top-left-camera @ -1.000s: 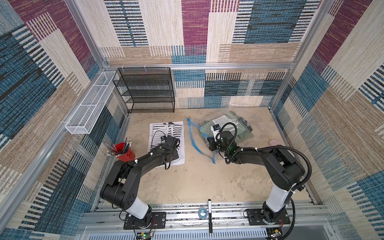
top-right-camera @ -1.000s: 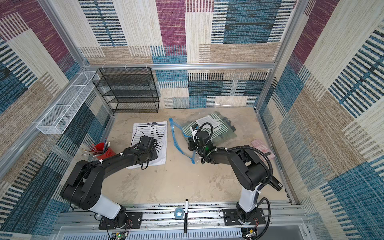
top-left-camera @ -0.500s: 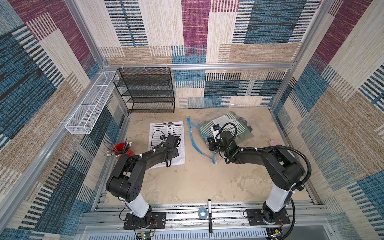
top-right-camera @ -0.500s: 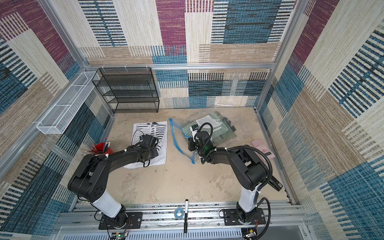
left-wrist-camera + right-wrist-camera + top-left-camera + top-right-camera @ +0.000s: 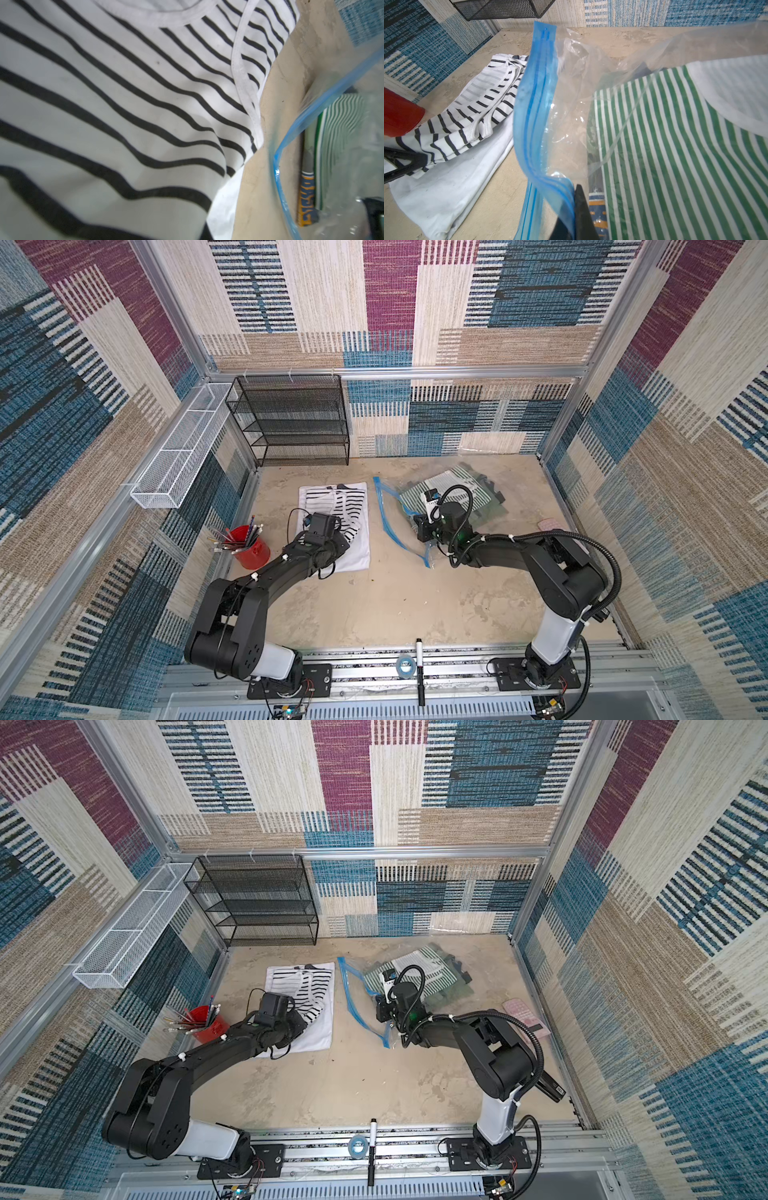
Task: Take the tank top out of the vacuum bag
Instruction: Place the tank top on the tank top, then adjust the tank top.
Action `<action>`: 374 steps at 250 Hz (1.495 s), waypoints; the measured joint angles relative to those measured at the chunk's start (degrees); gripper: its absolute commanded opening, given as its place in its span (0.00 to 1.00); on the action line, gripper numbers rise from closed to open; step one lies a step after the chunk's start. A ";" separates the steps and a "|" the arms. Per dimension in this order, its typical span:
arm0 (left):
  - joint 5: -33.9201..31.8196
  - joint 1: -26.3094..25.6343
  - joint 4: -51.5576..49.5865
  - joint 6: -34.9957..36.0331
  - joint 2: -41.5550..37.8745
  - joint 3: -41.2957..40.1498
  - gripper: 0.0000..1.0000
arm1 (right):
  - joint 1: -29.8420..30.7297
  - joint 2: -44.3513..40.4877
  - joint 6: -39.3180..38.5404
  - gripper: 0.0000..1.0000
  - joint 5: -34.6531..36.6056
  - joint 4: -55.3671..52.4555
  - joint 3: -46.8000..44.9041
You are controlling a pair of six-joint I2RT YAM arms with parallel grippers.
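The black-and-white striped tank top (image 5: 347, 506) (image 5: 311, 986) (image 5: 124, 93) (image 5: 467, 116) lies outside the vacuum bag, on a white cloth (image 5: 357, 551). My left gripper (image 5: 338, 536) (image 5: 300, 1020) is shut on its near edge, and the fabric bunches toward it. In the left wrist view the cloth hides the jaws. The clear vacuum bag (image 5: 415, 497) (image 5: 376, 973) lies to the right with its mouth open. Its blue zip strip (image 5: 533, 114) (image 5: 291, 128) is pinched by my shut right gripper (image 5: 419, 529) (image 5: 380, 1011) (image 5: 574, 197). A green striped garment (image 5: 453, 493) (image 5: 675, 155) is inside the bag.
A red cup of pencils (image 5: 249, 545) stands left of my left arm. A black mesh rack (image 5: 299, 423) is at the back and a white wire basket (image 5: 183, 448) hangs on the left wall. A pink item (image 5: 548, 524) lies far right. A marker (image 5: 419, 668) and a tape roll (image 5: 405, 664) rest on the front rail.
My left gripper has shut on the tank top's near edge, and the left arm's elbow swung outward. The right arm and the bag have not moved.
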 measured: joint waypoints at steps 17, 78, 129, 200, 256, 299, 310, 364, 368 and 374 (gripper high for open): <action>5.77 2.38 3.65 -3.45 -1.38 -3.04 0.05 | 0.00 0.13 0.00 0.00 -0.09 -0.04 0.15; 18.73 4.13 6.19 -7.61 -7.87 -0.94 0.31 | 0.00 0.76 0.00 0.00 -0.85 -0.68 0.70; 25.14 4.50 3.08 -7.58 -11.26 2.25 0.31 | 0.00 0.81 0.00 0.00 -1.01 -0.94 0.90; 8.96 4.87 -19.65 9.92 -8.33 15.58 0.33 | 0.00 1.09 0.00 0.00 -1.75 -1.11 1.14; -13.64 6.91 -31.15 19.98 0.57 17.00 0.36 | 0.00 1.16 0.00 0.00 -1.84 -1.18 1.22; -19.89 9.55 -31.93 21.42 3.56 15.76 0.39 | 0.00 1.18 0.00 0.00 -1.86 -1.20 1.25; -20.59 10.38 -31.87 21.99 4.44 15.72 0.39 | 0.00 1.20 0.00 0.00 -1.86 -1.22 1.25; -20.11 13.35 -30.16 23.50 7.13 15.58 0.38 | 0.00 1.33 0.00 0.00 -1.88 -1.25 1.55; -19.98 13.35 -29.73 23.58 7.26 15.52 0.38 | 0.00 1.36 0.00 0.00 -1.90 -1.25 1.55; -19.56 13.35 -29.27 23.65 7.54 15.41 0.38 | 0.00 1.40 0.00 0.00 -1.90 -1.25 1.55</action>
